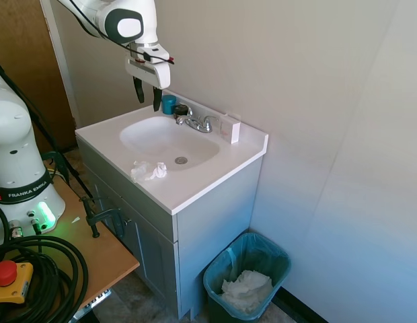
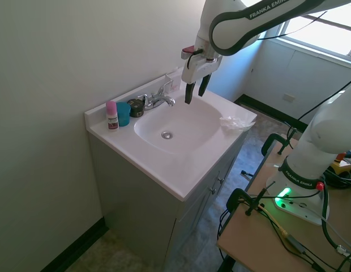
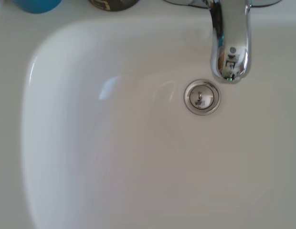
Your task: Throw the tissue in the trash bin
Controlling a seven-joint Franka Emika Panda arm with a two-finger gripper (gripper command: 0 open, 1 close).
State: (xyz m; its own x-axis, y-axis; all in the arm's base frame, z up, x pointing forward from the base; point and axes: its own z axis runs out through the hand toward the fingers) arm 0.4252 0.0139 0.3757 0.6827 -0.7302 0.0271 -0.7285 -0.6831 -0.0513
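gripper spread, empty, above basin | tissue on near counter edge (thin, light) | risk: pinch slipped, missed trash bin

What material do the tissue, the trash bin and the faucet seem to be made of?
The tissue: thin white paper, matte, judging by its crumpled, wrinkled folds.
The trash bin: probably dark teal plastic with smooth walls, lined with a thin translucent bag that wrinkles over its rim.
The faucet: likely chromed metal, with a mirror finish that reflects the surroundings.
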